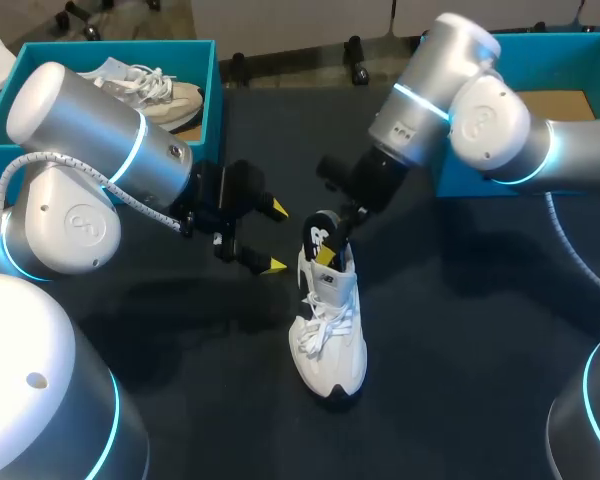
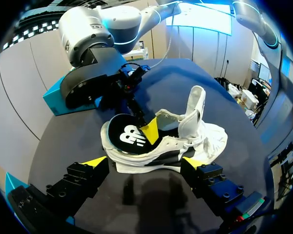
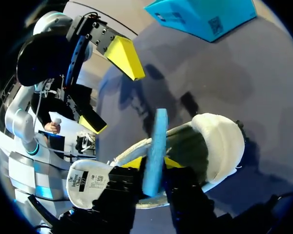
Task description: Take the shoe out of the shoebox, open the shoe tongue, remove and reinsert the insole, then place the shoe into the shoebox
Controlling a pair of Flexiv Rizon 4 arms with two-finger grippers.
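A white shoe (image 1: 330,325) stands on the dark table, toe toward me, its tongue (image 2: 198,105) lifted. The insole (image 1: 318,238), black on top with a white logo, sticks up out of the heel opening. My right gripper (image 1: 338,238) is shut on the insole, which the right wrist view shows edge-on (image 3: 155,141) between the yellow tips of the right gripper (image 3: 151,165). My left gripper (image 1: 276,236) hangs open just left of the heel, empty. In the left wrist view the shoe (image 2: 185,141) and insole (image 2: 124,137) lie just ahead of the left gripper (image 2: 142,163).
A teal shoebox (image 1: 208,90) at the back left holds another pale shoe (image 1: 160,92). A second teal box (image 1: 580,50) stands at the back right behind my right arm. Bare table surrounds the shoe in front and to the right.
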